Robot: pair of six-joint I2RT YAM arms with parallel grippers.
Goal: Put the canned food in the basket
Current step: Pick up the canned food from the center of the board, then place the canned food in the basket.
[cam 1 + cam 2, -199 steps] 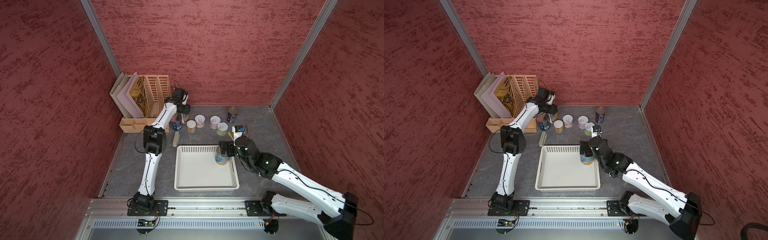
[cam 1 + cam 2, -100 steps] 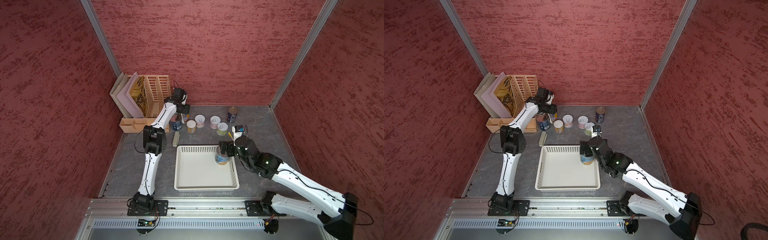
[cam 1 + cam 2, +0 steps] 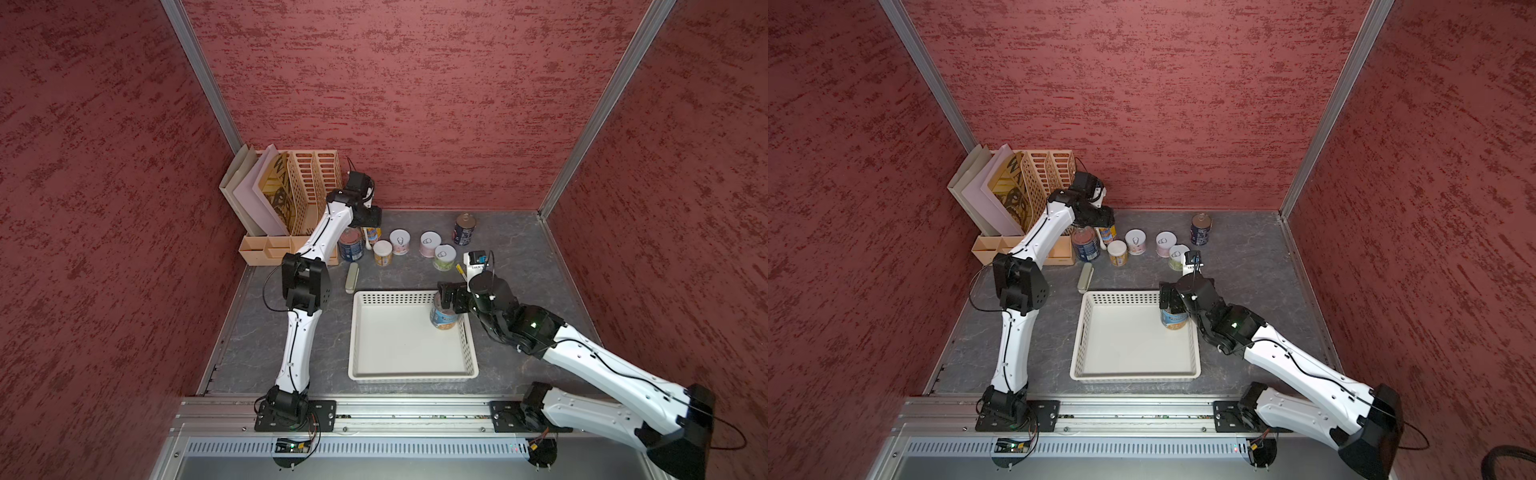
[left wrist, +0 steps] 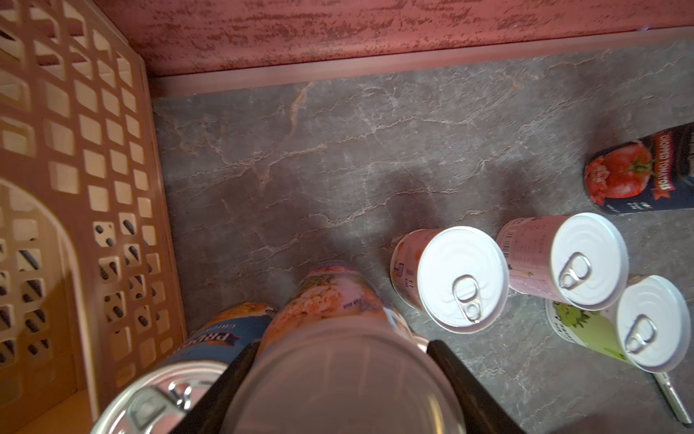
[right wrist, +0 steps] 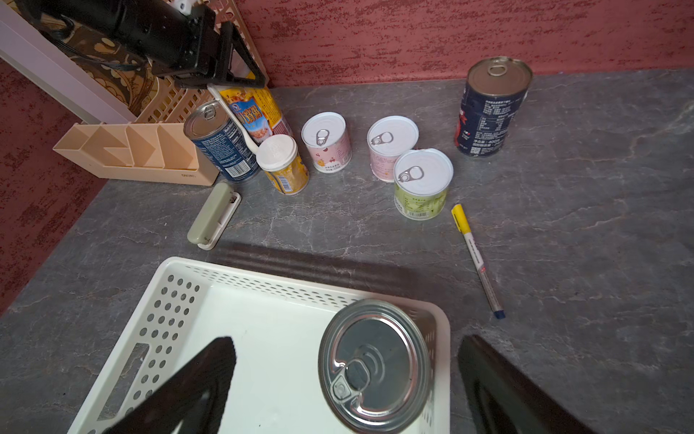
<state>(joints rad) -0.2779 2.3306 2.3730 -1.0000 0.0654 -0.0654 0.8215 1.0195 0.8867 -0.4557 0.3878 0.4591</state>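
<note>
**One can in the basket, left arm gripping another**

The right fingers (image 5: 195, 383) are hanging wide open on either side of a metal-topped can (image 5: 375, 368), with a gap showing on both sides. That can is standing upright inside the white basket (image 5: 161, 300), in the corner nearest the right arm's wrist.

The left fingers (image 4: 233, 375) are clamping a tall can with an orange label (image 4: 338, 300) at the back of the desk (image 3: 519, 249), just beside the peach file rack (image 3: 307, 187). I can't tell if it's off the desk.

The other cans are all sitting outside the basket:
- a blue one (image 5: 221, 150) right next to the gripped one
- a yellow one (image 5: 283, 165)
- two pink ones (image 5: 326, 144) (image 5: 388, 150)
- a green one (image 5: 420, 184)
- a dark tomato can (image 5: 488, 109) off on its own

A pen (image 5: 477, 259) and a stapler (image 5: 214, 216) are lying between the cans and the basket.
</note>
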